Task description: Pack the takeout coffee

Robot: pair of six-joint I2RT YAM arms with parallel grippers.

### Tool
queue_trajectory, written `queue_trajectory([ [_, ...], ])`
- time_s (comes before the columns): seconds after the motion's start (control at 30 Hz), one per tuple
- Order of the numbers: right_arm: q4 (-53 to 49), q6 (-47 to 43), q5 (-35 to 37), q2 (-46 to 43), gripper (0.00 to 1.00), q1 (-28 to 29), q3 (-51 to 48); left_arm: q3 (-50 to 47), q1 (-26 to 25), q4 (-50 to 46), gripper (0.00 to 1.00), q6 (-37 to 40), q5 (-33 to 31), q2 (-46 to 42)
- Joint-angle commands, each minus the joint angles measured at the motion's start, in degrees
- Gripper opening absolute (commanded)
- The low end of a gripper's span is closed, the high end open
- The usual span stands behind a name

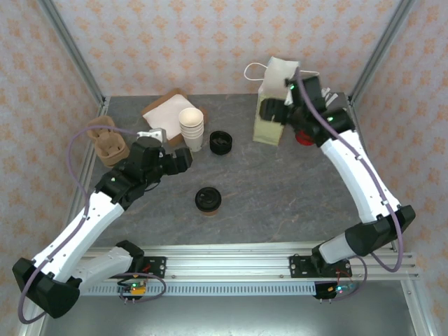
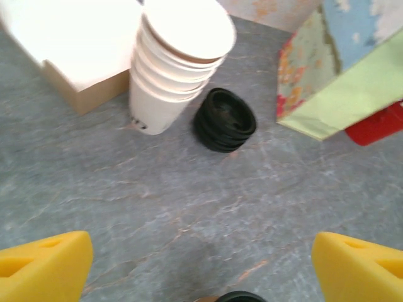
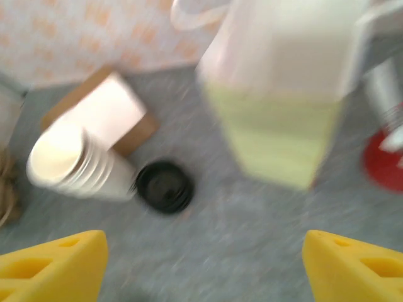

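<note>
Where the left gripper (image 1: pixel 183 159) hangs: above the left-middle of the table (image 1: pixel 287 192), pointed toward the far side.
Left gripper, state: wide; in the left wrist view the gripper (image 2: pixel 201 246) shows its yellow fingers (image 2: pixel 44 264) in the bottom corners, bare table between them, nothing held.
Just past the left gripper: the takeout coffee (image 1: pixel 208 199) stands upright on the table, black lid on, a band of tan cup showing under it. It is near this gripper on the side toward the arm bases and apart from the fingers. In the left wrist view only a sliver of the lid (image 2: pixel 240 296) shows at the bottom edge.
Ahead of the left gripper: stack of lidless cream cups (image 1: pixel 192 126) (image 2: pixel 176 63), upright; loose black lids (image 1: pixel 220 142) (image 2: pixel 225 119) piled just beside it, to its right in the top view.
Behind the stack: flat tan box with a white top (image 1: pixel 164 108) (image 2: pixel 75 38).
Right gripper (image 1: pixel 271 110): at the far right of the table, close against the front of the paper bag (image 1: pixel 269 133).
Right gripper, state: wide; in the blurred right wrist view the gripper (image 3: pixel 204 248) has its yellow fingers (image 3: pixel 53 264) well apart, nothing between them, the bag (image 3: pixel 283 113) ahead.
Paper bag: upright, pale green low, white above, white handles at the top; a printed side panel (image 2: pixel 340 69) shows in the left wrist view.
Beside the bag: a red object (image 1: pixel 304 136) (image 2: pixel 378 123) (image 3: pixel 384 157), partly hidden; cannot tell what.
Coffee to bag: well apart, open table between.
Far left: brown cup carrier (image 1: pixel 108 143).
</note>
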Motion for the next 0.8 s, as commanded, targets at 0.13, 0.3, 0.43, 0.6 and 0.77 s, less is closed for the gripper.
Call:
queue_trajectory([
  [0.13, -7.7, -2.1, 11.1, 14.3, 0.66, -6.9, 16.6, 6.6, -4.7, 0.8, 0.90, 2.6, -1.3, 4.1],
  [0.3, -11.0, -2.2, 12.6, 23.5, 0.57, -8.3, 26.2, 7.5, -5.0, 0.5, 0.90, 2.5, -1.7, 4.7],
  [0.43, -11.9, -1.9, 14.1, 27.6, 0.53, -8.7, 29.1, 7.5, -5.2, 0.2, 0.90, 2.3, -2.3, 4.3],
  [0.6, -10.6, -1.5, 13.4, 31.3, 0.43, -9.4, 30.4, 7.3, -5.1, -0.3, 0.90, 2.5, -3.3, 3.9],
  [0.77, -9.5, -1.4, 11.6, 34.1, 0.28, -10.1, 31.4, 6.9, -5.2, -0.6, 0.90, 2.3, -3.6, 3.4],
])
